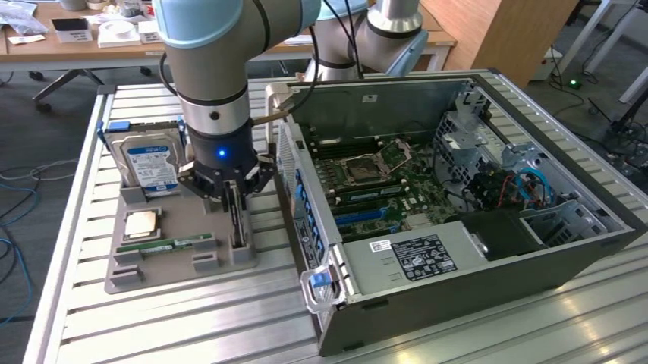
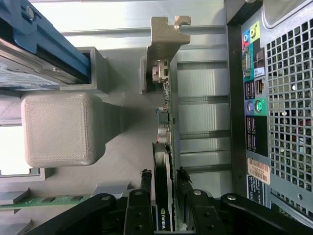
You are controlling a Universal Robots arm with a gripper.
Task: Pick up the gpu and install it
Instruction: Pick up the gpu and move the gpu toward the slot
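The gpu (image 1: 237, 221) stands on edge in a slot of the grey holder tray (image 1: 152, 277), beside the open computer case (image 1: 435, 262). My gripper (image 1: 235, 201) is lowered straight over it. In the wrist view, the gpu (image 2: 164, 122) runs away from me to its pale metal bracket (image 2: 164, 34). My gripper (image 2: 164, 174) straddles the card's near end. One black fingertip (image 2: 145, 175) sits on each side against the card, so the jaws are closed on it. The card still rests in its slot.
The tray also holds a hard drive in a blue frame (image 1: 150, 163), a processor chip (image 1: 142, 224) and a green memory stick (image 1: 165, 245). The case's motherboard (image 1: 385, 189) lies exposed. The case's rear port panel (image 2: 254, 88) is close beside the card. Everything rests on a slatted metal table (image 1: 202, 326).
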